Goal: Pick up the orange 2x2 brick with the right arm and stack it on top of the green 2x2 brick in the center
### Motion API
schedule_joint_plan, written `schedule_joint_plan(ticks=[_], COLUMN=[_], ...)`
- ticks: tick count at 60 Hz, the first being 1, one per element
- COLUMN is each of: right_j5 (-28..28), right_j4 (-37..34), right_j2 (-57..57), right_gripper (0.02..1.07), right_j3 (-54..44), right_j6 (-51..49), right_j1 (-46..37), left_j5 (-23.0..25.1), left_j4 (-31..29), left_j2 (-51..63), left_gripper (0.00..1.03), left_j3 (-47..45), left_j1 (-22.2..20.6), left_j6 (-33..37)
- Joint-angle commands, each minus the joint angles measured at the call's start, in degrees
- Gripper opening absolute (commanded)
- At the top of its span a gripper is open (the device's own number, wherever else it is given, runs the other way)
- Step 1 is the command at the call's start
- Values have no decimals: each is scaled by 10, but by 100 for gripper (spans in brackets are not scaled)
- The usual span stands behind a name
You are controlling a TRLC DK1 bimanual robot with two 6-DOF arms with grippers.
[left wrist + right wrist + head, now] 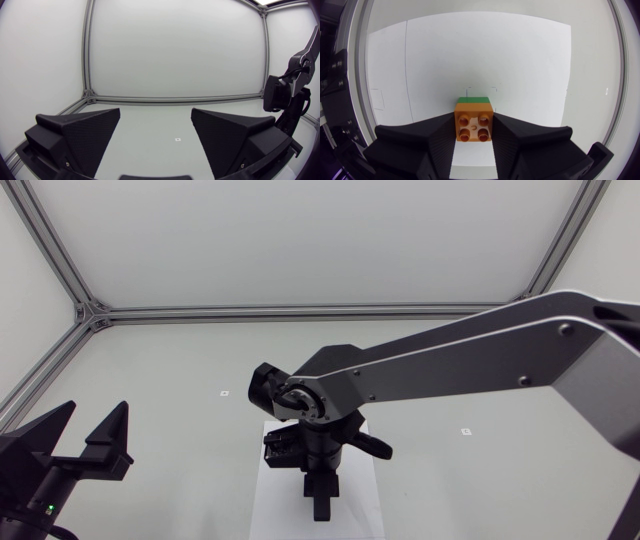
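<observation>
A pale, matte worktop (170, 360) is bounded at its far and left edges by aluminium rails (300, 311). A white sheet (270, 500) is laid flat on it near the middle, towards the near edge. On the bare surface a small mark (224, 393) is seen left of the sheet and a second mark (465, 431) right of it. On the sheet, at a faint square outline (481, 91), a green brick (473, 99) is set, only a strip of it being shown.

Orange brick (474, 127) between matte black right pincer (474, 122) fingers (440, 145). Green brick (473, 99) edge just ahead of it. White sheet (470, 60) below. Right arm (450, 360) silver-grey, joints black.
</observation>
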Motion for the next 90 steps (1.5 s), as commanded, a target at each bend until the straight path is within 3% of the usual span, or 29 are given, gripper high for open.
schedule_joint_plan(ticks=[1, 37, 44, 52, 59, 77, 90], right_j5=[2, 2, 2, 2, 2, 1, -12], right_j4=[-7, -13, -11, -11, -11, -17, -66], right_j2=[18, 37, 40, 40, 38, 17, -60], right_gripper=[26, 30, 43, 68, 103, 103, 103], right_j3=[12, 37, 35, 37, 37, 42, 44], right_j6=[9, 11, 11, 12, 12, 14, 16], right_j1=[5, 6, 5, 6, 6, 6, 1], left_j5=[3, 2, 2, 2, 2, 2, 2], left_j4=[-8, -8, -8, -8, -8, -8, -8], left_j2=[-5, -5, -5, -5, -5, -5, -5], left_gripper=[99, 99, 99, 99, 99, 99, 99], left_j3=[-23, -23, -23, -23, -23, -23, -23], left_j1=[2, 1, 1, 1, 1, 1, 1], left_j6=[8, 8, 8, 8, 8, 8, 8])
